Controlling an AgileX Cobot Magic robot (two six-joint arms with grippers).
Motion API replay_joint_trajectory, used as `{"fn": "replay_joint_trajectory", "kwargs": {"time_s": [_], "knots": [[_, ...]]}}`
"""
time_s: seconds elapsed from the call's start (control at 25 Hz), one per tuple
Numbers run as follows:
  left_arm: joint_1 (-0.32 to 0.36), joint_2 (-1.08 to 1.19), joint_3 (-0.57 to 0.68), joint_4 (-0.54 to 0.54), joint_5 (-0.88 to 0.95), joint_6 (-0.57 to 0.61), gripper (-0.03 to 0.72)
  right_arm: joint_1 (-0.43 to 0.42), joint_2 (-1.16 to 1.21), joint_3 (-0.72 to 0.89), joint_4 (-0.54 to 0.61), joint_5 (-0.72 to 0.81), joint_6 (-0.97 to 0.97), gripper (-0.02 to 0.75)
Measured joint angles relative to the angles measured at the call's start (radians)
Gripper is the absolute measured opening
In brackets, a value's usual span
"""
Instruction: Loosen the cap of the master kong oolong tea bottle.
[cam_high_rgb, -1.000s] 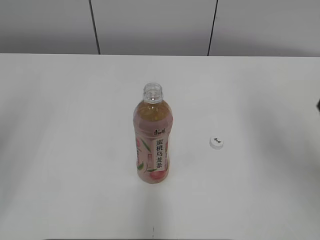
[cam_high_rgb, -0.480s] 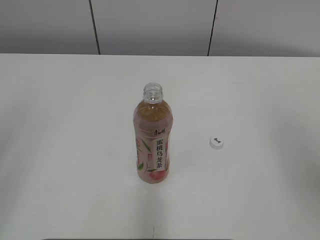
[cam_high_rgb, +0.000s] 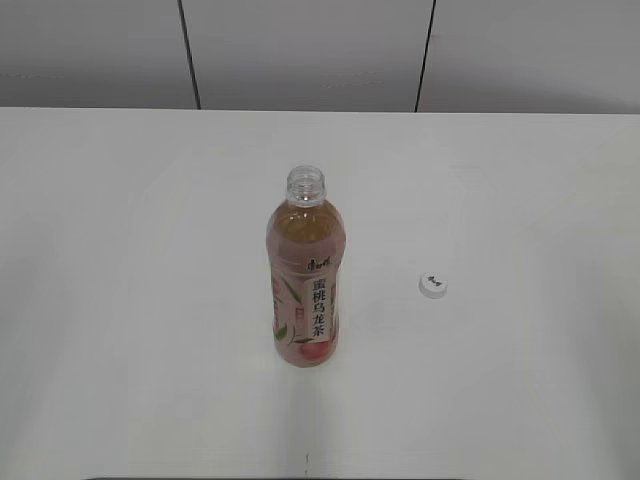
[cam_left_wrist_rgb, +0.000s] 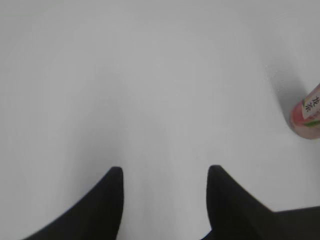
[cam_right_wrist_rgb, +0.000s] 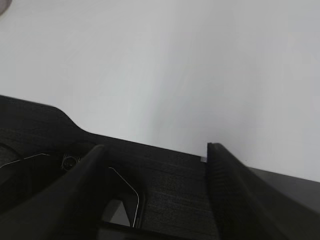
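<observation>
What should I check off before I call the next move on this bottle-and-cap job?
1. Cap off the bottle: ok, it lies on the table, apart from the bottle.
2. Master kong oolong tea bottle upright, neck open: ok.
3. Spill around the bottle: ok, none visible.
4. Left hand empty: ok, fingers apart, nothing between them.
5. Right hand empty: ok, open, nothing held.
6. Arms clear of the bottle: ok, neither shows in the exterior view.
</observation>
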Motion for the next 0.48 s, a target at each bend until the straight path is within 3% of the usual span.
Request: {"fn": "replay_joint_trajectory", "kwargs": {"time_s": [0.48], "knots": [[-0.014, -0.252, 0.023, 0.116, 0.057, 0.000, 0.307, 0.000, -0.333, 0.116, -0.017, -0.054, -0.006, 0.461]]}}
